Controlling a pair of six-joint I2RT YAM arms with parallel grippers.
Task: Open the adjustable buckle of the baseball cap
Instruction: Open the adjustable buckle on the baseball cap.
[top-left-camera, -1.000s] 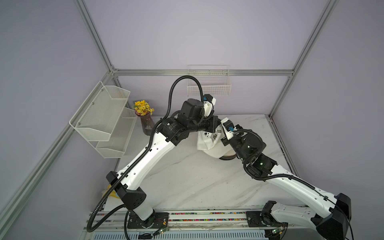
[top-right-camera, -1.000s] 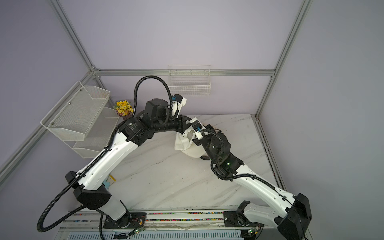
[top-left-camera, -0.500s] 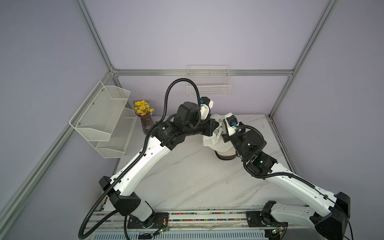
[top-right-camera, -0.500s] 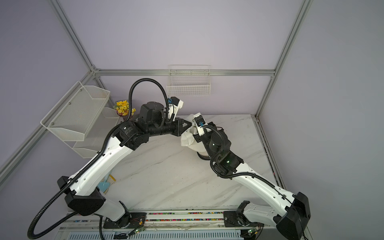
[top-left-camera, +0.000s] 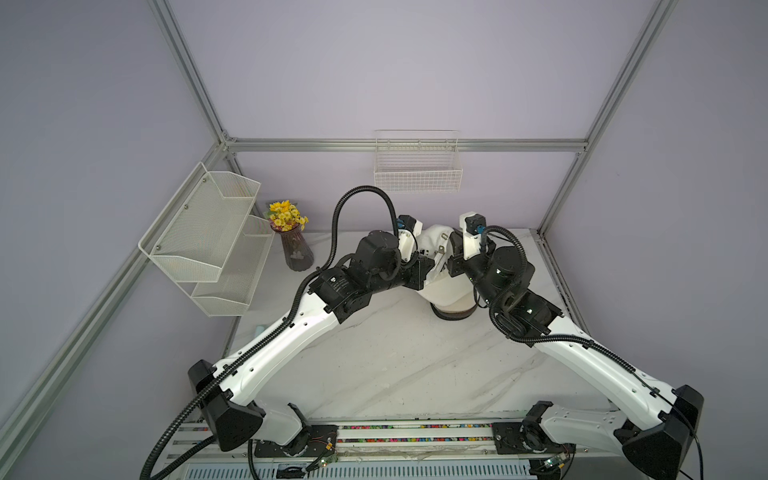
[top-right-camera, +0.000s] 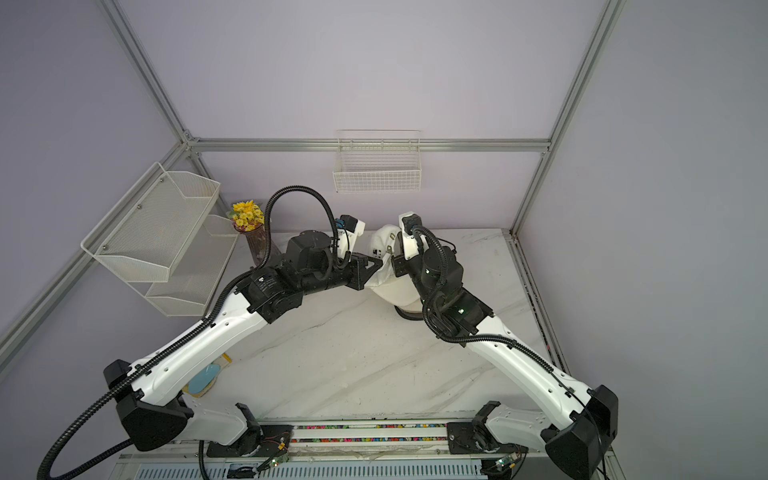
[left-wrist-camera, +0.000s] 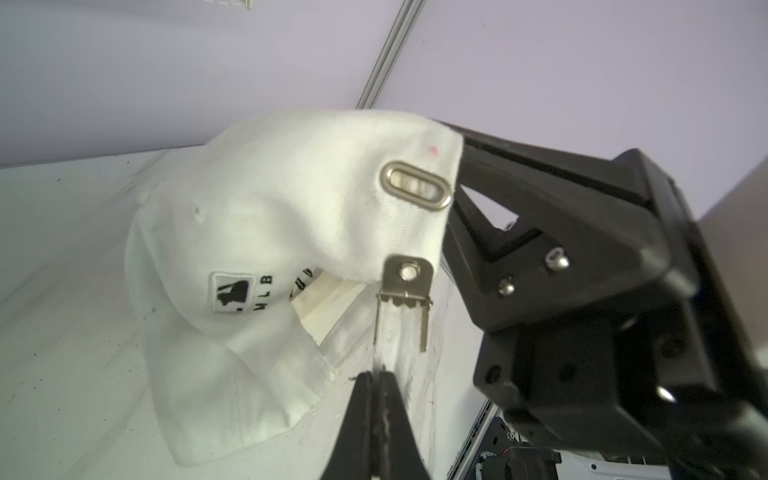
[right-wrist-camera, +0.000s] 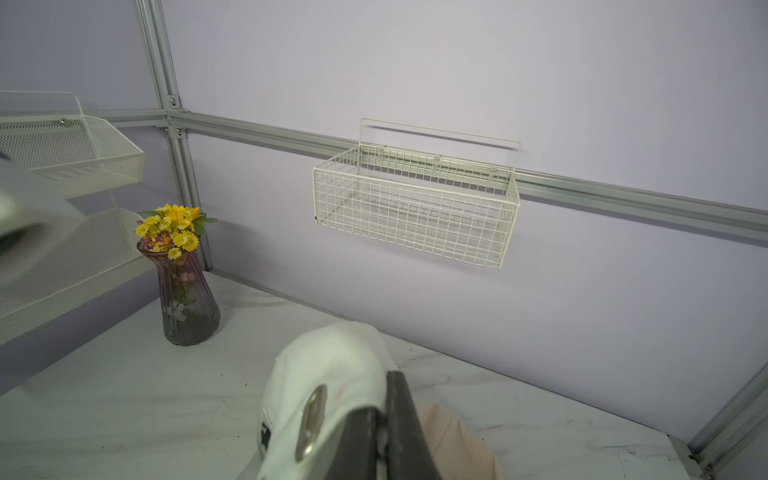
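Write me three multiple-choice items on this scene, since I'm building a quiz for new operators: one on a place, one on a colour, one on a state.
1. Where does the vase stand?
A. on the table, beside the mesh shelf
B. on the shelf's upper tier
C. at the table's front edge

2. What colour is the cap?
A. black
B. white
C. red

3. The left gripper is:
A. wide open
B. shut on the strap coming out of the buckle
C. shut on the vase

Answers:
1 A, it stands on the marble next to the shelf.
2 B, both wrist views show white fabric.
3 B, the left wrist view shows the fingers pinching the strap.
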